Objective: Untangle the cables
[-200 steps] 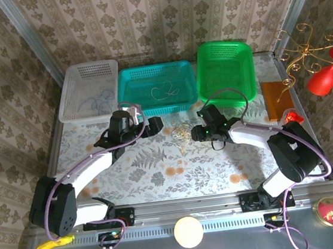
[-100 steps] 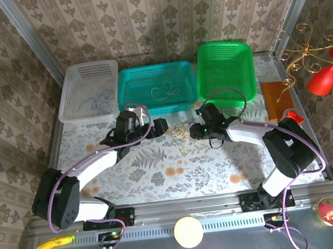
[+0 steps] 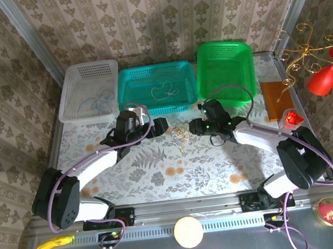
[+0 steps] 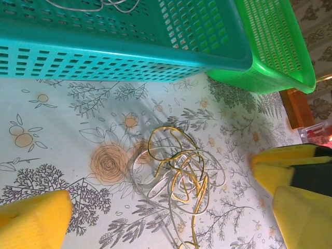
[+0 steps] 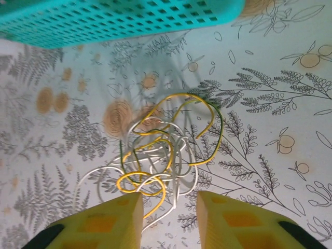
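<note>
Left end effector nearer cables (teal basket wall beside)

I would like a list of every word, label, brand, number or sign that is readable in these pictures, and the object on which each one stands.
None: there is no readable text on the white basket, the teal basket, the green basket, the floral tablecloth or the tangled cables.
</note>
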{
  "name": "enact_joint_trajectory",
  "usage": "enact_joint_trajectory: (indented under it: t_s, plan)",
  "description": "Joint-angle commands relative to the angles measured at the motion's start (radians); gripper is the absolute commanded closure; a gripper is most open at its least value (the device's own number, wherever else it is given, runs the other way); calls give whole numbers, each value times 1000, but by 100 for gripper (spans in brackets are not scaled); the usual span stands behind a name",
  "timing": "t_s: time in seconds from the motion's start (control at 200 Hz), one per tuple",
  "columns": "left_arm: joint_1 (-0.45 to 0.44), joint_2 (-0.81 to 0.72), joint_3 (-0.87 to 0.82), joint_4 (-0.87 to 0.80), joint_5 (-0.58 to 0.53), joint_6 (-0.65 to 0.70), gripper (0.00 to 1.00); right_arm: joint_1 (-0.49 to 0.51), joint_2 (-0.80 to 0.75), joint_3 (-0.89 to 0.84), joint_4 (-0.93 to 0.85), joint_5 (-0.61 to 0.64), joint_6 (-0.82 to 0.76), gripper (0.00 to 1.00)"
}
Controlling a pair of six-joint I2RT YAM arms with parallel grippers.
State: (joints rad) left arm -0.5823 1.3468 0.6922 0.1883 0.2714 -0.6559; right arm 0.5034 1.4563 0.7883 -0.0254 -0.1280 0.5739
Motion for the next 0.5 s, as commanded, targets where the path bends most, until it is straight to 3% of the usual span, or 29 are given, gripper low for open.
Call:
enact_joint_trajectory:
  t_s: [0.0, 0.11, 0.29, 0.415, 0.495]
  plan:
    - [-10, 5, 32, 22, -8, -14, 0, -6, -8, -10, -3, 15, 9, 58]
    - [-10, 15, 38, 30, -3, -22, 0, -6, 37, 16, 9, -6, 7, 52]
    - [-12, 24, 41, 43, 1, -35, 0, -6, 137, 65, 25, -13, 3, 56]
    - [-14, 26, 45, 44, 6, -37, 0, -6, 202, 98, 45, -28, 5, 66]
    - [-14, 25, 47, 41, 6, -33, 0, -6, 218, 111, 45, -49, 5, 82]
